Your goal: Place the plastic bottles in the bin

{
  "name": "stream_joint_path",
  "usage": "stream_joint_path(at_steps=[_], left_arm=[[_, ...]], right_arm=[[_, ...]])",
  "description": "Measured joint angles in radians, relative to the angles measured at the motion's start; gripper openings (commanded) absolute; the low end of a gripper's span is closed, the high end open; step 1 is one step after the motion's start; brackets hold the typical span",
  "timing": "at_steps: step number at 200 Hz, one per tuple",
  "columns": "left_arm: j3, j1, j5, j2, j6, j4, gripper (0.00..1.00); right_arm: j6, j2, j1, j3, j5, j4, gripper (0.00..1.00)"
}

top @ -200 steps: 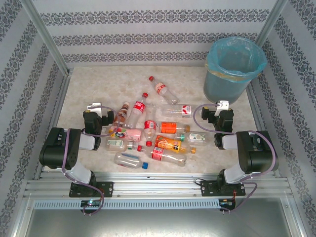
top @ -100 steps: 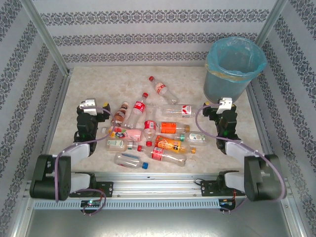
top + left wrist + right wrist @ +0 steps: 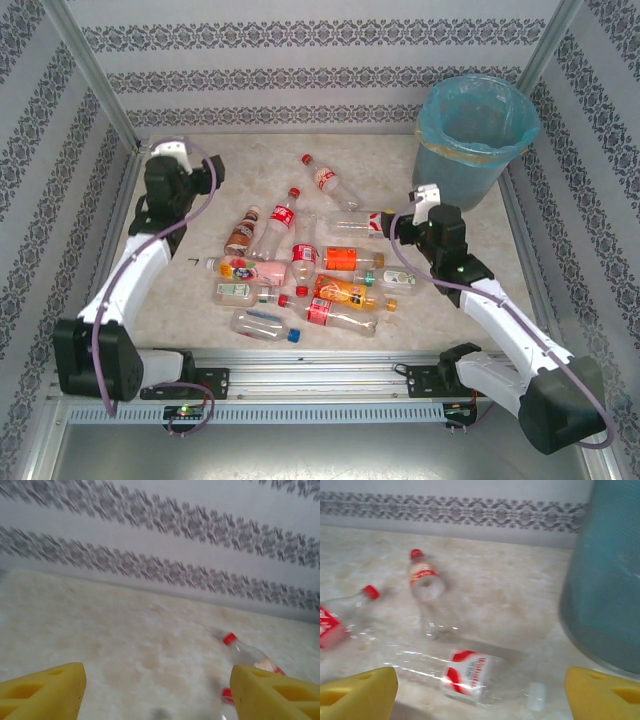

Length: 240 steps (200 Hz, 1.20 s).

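Several plastic bottles (image 3: 303, 262) lie scattered on the marbled table, none touched. My left gripper (image 3: 175, 160) hovers at the far left, away from the pile; its yellow fingers (image 3: 55, 687) stand open over bare table, with a red-capped bottle (image 3: 247, 654) ahead to the right. My right gripper (image 3: 415, 207) is open just right of a clear bottle with a red-and-white label and white cap (image 3: 365, 225). In the right wrist view that bottle (image 3: 470, 675) lies crosswise just ahead of the open gripper (image 3: 480, 692). The grey-blue bin (image 3: 475, 140) stands at the far right corner.
Patterned walls and metal posts close the table on three sides. The bin's wall (image 3: 610, 580) looms close to the right of my right gripper. Another red-capped bottle (image 3: 423, 576) lies beyond the labelled one. A metal rail (image 3: 320, 378) runs along the near edge.
Both arms have unfolded from near their bases. The left gripper swung up and back to the far left; the right gripper shifted a little toward the white-capped bottle. No bottle has moved.
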Motion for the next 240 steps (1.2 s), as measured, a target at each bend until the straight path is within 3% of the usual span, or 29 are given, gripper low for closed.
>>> stream_joint_path(at_steps=[40, 64, 103, 215, 240], left_arm=[[0.303, -0.120, 0.124, 0.259, 0.027, -0.345, 0.76], [0.486, -0.181, 0.159, 0.402, 0.090, -0.575, 0.70], [0.536, -0.261, 0.164, 0.496, 0.158, -0.806, 0.69], [0.462, -0.278, 0.183, 0.622, 0.229, -0.885, 0.68], [0.433, -0.278, 0.179, 0.642, 0.247, -0.875, 0.63]], right_arm=[[0.060, 0.171, 0.035, 0.322, -0.100, -0.238, 0.81], [0.097, 0.249, 0.042, 0.435, -0.155, -0.333, 0.79], [0.141, 0.299, 0.048, 0.468, -0.197, -0.409, 0.72], [0.204, 0.339, 0.069, 0.468, -0.236, -0.416, 0.73], [0.204, 0.339, 0.070, 0.468, -0.236, -0.416, 0.73]])
